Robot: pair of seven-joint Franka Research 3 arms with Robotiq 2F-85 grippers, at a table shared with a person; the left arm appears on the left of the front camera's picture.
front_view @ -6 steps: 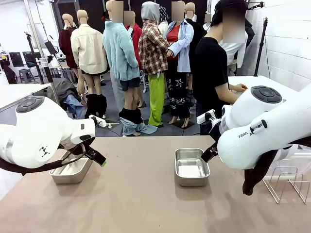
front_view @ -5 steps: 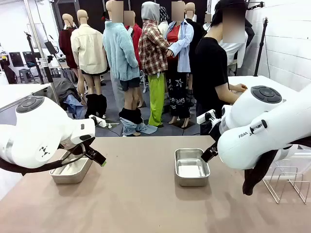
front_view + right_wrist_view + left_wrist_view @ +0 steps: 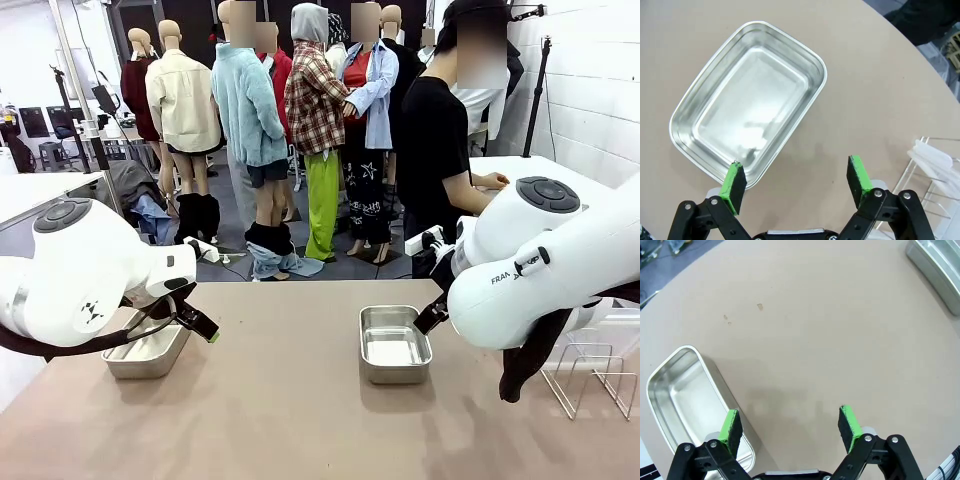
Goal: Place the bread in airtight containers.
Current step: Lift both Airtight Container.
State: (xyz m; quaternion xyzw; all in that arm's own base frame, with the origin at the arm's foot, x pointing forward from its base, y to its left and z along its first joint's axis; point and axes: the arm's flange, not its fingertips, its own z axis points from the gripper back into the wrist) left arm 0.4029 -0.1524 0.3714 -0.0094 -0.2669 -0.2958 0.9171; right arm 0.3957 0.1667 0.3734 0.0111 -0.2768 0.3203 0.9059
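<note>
The tan, matte table (image 3: 300, 420) carries a few small marks in the left wrist view. Beyond it a person (image 3: 432, 140) in a black shirt stands at a white table (image 3: 520, 168). The right arm (image 3: 540, 270) reads "FRAN", the rest hidden. Two steel containers with bare, shiny floors sit well apart: the left tin (image 3: 150, 352) and the middle tin (image 3: 394, 345). One wire rack (image 3: 590, 375) stands at the right. The left gripper (image 3: 790, 421), jaws apart, hangs beside the left tin. The right gripper (image 3: 796, 174), jaws apart, hangs over the middle tin's rim.

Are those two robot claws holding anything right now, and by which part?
Nothing is held. The left gripper hangs open above the table beside one empty tin; the right gripper hangs open near the rim of the other empty tin.
</note>
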